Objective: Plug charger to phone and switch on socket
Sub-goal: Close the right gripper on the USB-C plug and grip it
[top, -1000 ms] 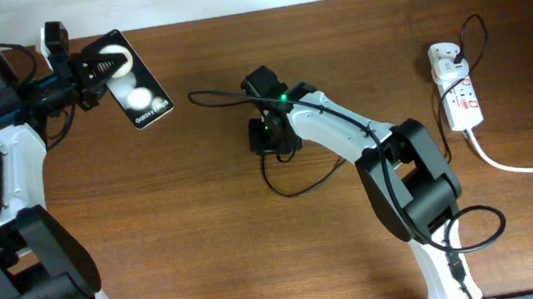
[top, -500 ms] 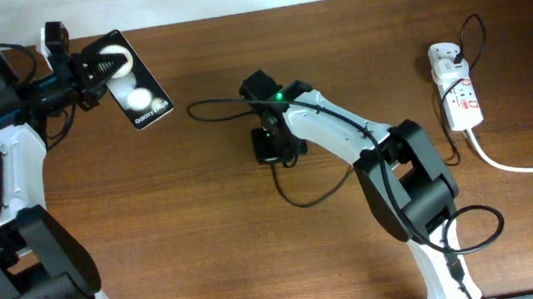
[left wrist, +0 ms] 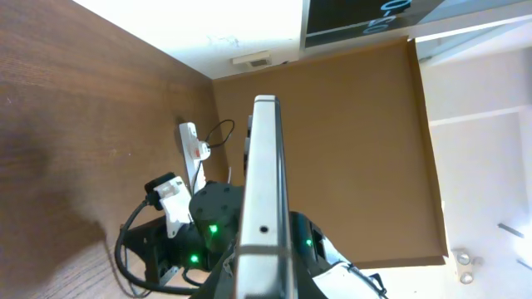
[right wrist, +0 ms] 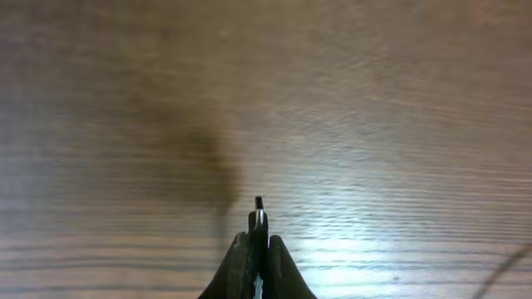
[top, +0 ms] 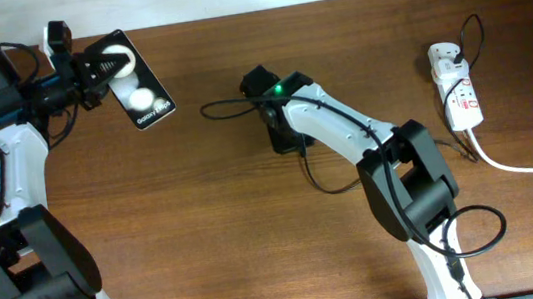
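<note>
On a brown wooden table (top: 207, 247), the overhead view showed the left gripper (top: 101, 68) at far left clenched on one short end of a flat, glossy black phone (top: 143, 95). Only the left wrist view showed that phone edge-on, with a small port hole in its rim. At centre, the right gripper (top: 285, 137) pointed downward. Its wrist view alone revealed it pinched shut on the small plug tip (right wrist: 258, 203) of the thin black charger (top: 326, 185). The white elongated socket (top: 460, 97) lay far right, well apart.
</note>
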Robot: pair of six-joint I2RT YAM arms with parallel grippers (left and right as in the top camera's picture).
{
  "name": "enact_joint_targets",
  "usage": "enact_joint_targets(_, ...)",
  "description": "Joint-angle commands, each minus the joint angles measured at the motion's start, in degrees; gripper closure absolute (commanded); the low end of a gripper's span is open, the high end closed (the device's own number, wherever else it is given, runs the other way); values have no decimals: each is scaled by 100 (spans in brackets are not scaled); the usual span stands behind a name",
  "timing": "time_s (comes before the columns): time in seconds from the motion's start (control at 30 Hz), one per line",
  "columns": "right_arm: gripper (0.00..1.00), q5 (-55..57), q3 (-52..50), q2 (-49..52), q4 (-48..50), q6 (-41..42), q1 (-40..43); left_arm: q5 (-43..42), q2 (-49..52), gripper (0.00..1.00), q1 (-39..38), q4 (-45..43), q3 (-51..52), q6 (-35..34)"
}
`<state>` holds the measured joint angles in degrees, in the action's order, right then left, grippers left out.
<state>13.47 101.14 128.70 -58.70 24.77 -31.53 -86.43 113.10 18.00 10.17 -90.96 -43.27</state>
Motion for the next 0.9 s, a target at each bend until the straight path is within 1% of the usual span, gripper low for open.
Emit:
enact_joint_targets(0.0, 96, -557, -98, 4, 83, -33, -26, -192, -17, 100, -76, 4, -46, 79)
enact_joint_targets(0.17, 96, -839, -170, 66, 109, -35, -28, -166, -17, 100, -289, 0, -46, 79)
enact_joint_targets(0.47, 96, -879, -278, 197, 114, -33, -28, -83, -17, 100, -413, 0, -46, 79)
enact_joint_targets(0.5, 95, -881, -280, 197, 114, -33, -28, -83, -17, 100, -413, 2, -46, 76)
enact_joint_targets(0.57, 90, -901, -286, 197, 107, -33, -28, -83, -17, 100, -413, 0, -46, 76)
enact_joint_targets(0.63, 87, -1023, -332, 197, 105, -33, -28, -83, -17, 100, -413, 2, -46, 76)
enact_joint_targets(0.87, 85, -1099, -608, 197, 103, 120, -28, -85, -17, 100, -413, 2, -46, 74)
